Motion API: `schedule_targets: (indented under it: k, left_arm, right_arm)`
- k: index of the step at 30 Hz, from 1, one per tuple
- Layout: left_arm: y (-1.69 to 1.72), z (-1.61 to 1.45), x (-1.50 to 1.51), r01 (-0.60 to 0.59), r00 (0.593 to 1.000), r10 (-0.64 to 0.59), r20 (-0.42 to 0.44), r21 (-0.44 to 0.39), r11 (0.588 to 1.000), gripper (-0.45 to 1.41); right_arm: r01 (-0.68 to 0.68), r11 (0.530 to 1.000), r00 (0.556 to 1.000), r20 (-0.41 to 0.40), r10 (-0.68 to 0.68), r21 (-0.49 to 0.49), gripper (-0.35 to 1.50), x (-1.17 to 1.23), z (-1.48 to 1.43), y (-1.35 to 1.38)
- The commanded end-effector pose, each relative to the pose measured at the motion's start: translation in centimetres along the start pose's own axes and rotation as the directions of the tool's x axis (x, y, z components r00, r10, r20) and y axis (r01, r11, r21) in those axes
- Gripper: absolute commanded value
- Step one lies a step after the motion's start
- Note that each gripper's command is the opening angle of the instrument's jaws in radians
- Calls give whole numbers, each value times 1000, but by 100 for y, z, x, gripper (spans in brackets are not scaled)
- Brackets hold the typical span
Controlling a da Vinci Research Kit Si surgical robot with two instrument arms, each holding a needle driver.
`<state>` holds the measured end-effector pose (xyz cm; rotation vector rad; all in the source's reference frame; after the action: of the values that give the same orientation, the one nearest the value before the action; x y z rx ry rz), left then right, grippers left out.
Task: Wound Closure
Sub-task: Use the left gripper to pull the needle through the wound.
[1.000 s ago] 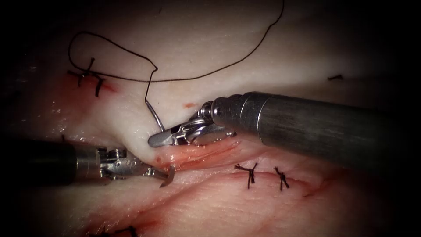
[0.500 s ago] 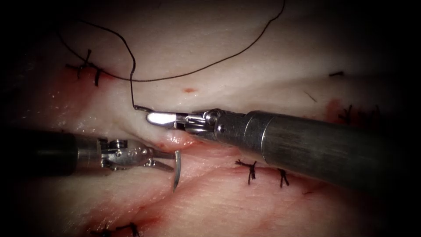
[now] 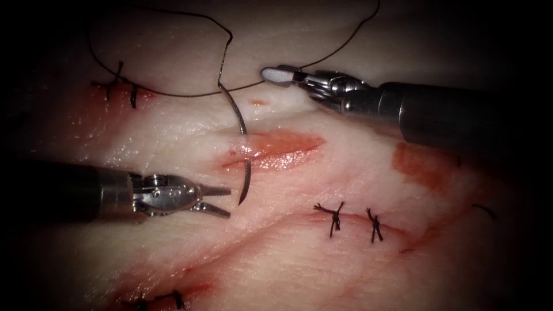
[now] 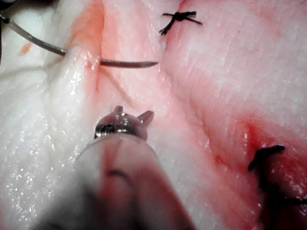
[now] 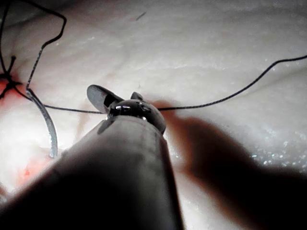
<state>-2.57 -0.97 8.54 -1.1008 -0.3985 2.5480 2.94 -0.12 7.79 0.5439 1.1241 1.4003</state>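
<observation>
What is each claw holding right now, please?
Left claw: open, holding nothing, beside the needle lodged in the tissue across the cut.
Right claw: holding nothing, near the thread.

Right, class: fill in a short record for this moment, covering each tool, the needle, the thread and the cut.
left tool: jaws open, holds nothing, left of the needle tip
right tool: holds nothing, above the cut
needle: free of both tools, passes through the tissue at the cut's left end, tip out below
thread: trails from the needle's upper end, loops over the tissue
cut: open, red
old stitches: lower right
</observation>
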Motion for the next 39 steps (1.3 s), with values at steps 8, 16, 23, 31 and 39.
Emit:
schedule_targets:
  k: [8, 16, 23, 31, 39]
  left_arm:
    - [-15, -7, 38, -91, 986, 105, -131, 110, 990, 88]
    - [-11, 9, 33, -209, 964, 231, -131, 159, 965, 96]
    - [-12, 6, 32, -335, 931, 353, -97, 160, 929, 110]
    - [-10, 21, 45, -425, 884, 458, -94, 251, 870, 108]
    - [-11, 42, 48, -481, 838, 539, -81, 354, 802, 103]
  right_arm:
    - [-134, 982, 990, -15, 137, 136, 64, 14, -15, 5]
    - [39, 990, 998, -52, -33, 135, 63, 0, -18, 5]
    - [40, 989, 998, -52, -33, 140, 27, 0, -21, 7]
    - [42, 990, 997, -69, -33, 136, 14, -3, -21, 10]
    - [51, 990, 996, -79, -40, 135, 6, -10, -21, 15]
